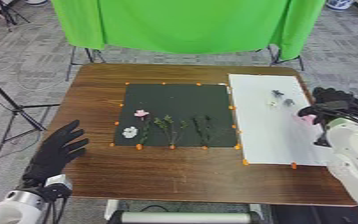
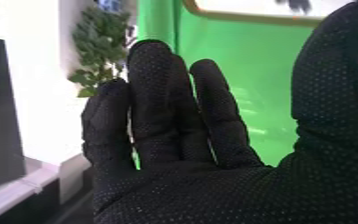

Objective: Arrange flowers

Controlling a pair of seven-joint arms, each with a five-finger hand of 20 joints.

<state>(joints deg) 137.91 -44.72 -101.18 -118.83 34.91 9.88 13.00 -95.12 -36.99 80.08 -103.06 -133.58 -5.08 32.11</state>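
Observation:
In the head view, my right hand (image 1: 335, 106) is over the right edge of the white sheet (image 1: 262, 137), beside a pink flower (image 1: 310, 119) partly hidden by it. In the right wrist view my right hand (image 2: 184, 130) has straight fingers, the thumb apart, and holds nothing. My left hand (image 1: 55, 151) is over the table's left edge, fingers straight. On the black sheet (image 1: 180, 95) lie a pink flower (image 1: 142, 113), a white flower (image 1: 129, 132) and green stems (image 1: 170, 125). Small grey flowers (image 1: 288, 102) and a pale one (image 1: 271, 104) lie on the white sheet.
Orange clips (image 1: 246, 162) line the sheets' edges on the brown table (image 1: 158, 172). A green cloth (image 1: 189, 25) hangs behind the table. A black tripod (image 1: 17, 107) stands on the floor at the left.

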